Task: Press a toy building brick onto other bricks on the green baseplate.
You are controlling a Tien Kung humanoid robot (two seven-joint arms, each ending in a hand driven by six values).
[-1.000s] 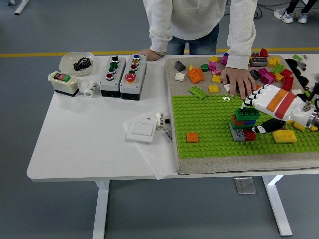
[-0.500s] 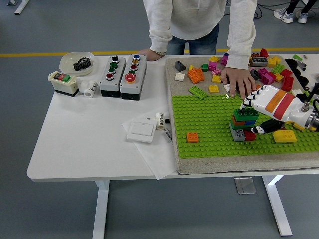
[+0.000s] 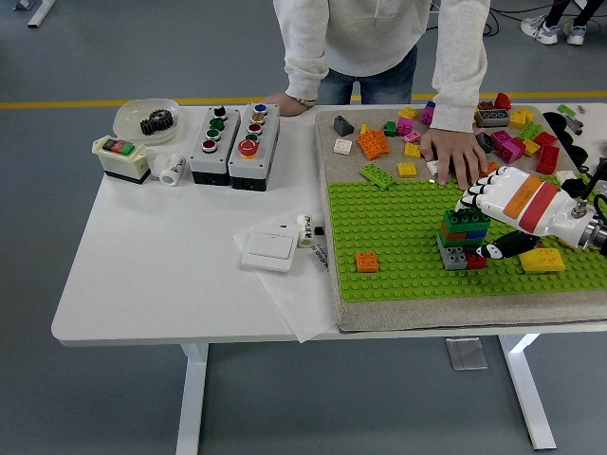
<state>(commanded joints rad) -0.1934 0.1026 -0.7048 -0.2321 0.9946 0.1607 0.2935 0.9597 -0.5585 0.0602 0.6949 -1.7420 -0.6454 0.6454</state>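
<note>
A green brick point(image 3: 466, 221) sits on top of a small stack point(image 3: 456, 250) of green, red, blue and grey bricks on the green baseplate point(image 3: 398, 237). My right hand point(image 3: 480, 226), white with orange and red bands, reaches in from the right and rests on that green brick. Its fingers point(image 3: 474, 198) lie over the brick's far side, and the black thumb point(image 3: 497, 250) is low at the stack's right. An orange brick point(image 3: 367, 262) and a yellow brick point(image 3: 542, 259) also stand on the baseplate. My left arm is out of view.
A person stands at the far side. One hand point(image 3: 453, 154) rests among loose bricks point(image 3: 398, 133) on the grey mat point(image 3: 455, 311); the other point(image 3: 285, 100) is at the table's far edge. Button boxes point(image 3: 234, 144), a white switch point(image 3: 269, 250) and a bowl point(image 3: 147, 118) lie to the left.
My right hand has sunk a little and shifted slightly left, and the green brick is still on the stack. The person's hands have stayed where they were.
</note>
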